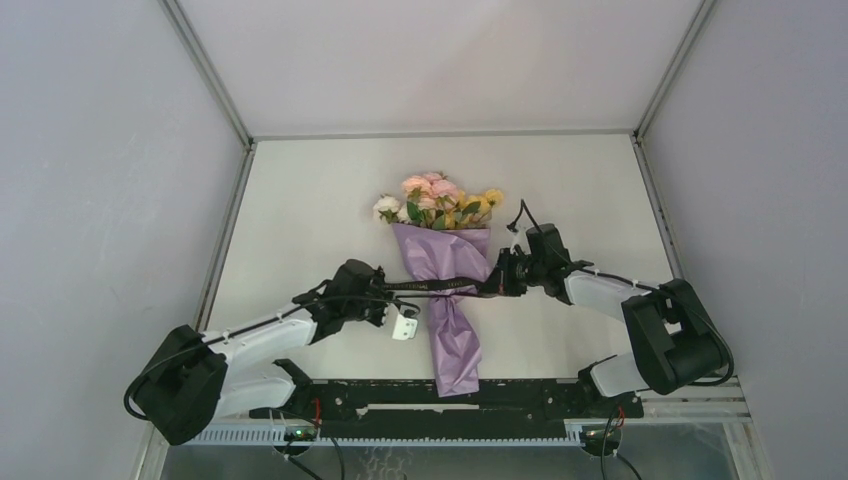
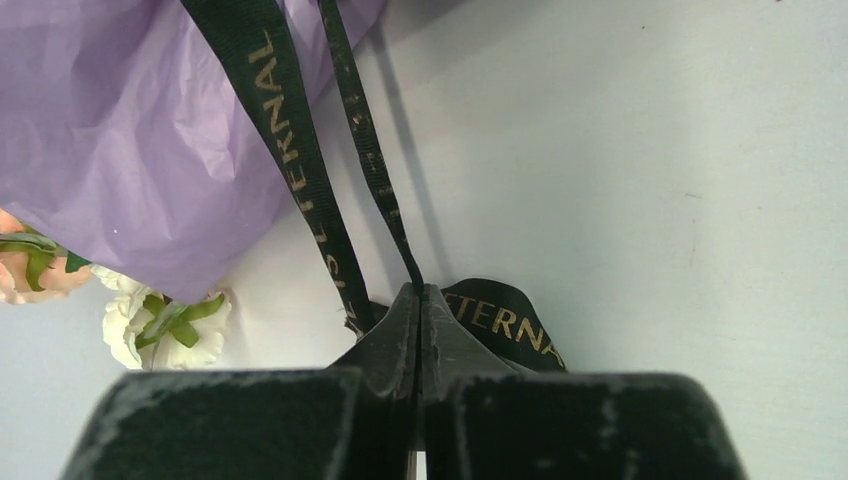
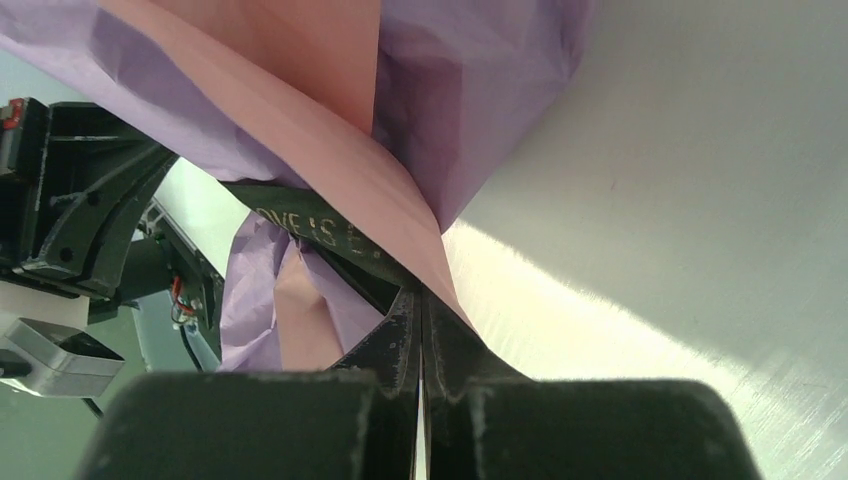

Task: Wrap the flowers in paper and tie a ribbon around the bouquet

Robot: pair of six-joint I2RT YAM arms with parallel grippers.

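The bouquet lies in the middle of the table, with the flowers (image 1: 440,199) pointing to the far side. Lilac paper (image 1: 448,300) is wrapped round the stems in a cone pinched at its waist. The black ribbon (image 1: 432,290), printed with gold letters, crosses that waist and is stretched between both grippers. My left gripper (image 1: 392,294) (image 2: 420,291) is shut on a ribbon (image 2: 372,170) strand left of the cone. My right gripper (image 1: 494,284) (image 3: 420,296) is shut on the ribbon (image 3: 320,231) close against the paper (image 3: 470,90) on the right. A white bloom (image 2: 165,322) shows beside the paper (image 2: 120,140).
The black rail (image 1: 520,398) carrying the arm bases runs along the near edge, just under the cone's tail. Grey walls close the table in on the left, right and far sides. The left arm's wrist (image 3: 70,200) shows beyond the cone in the right wrist view.
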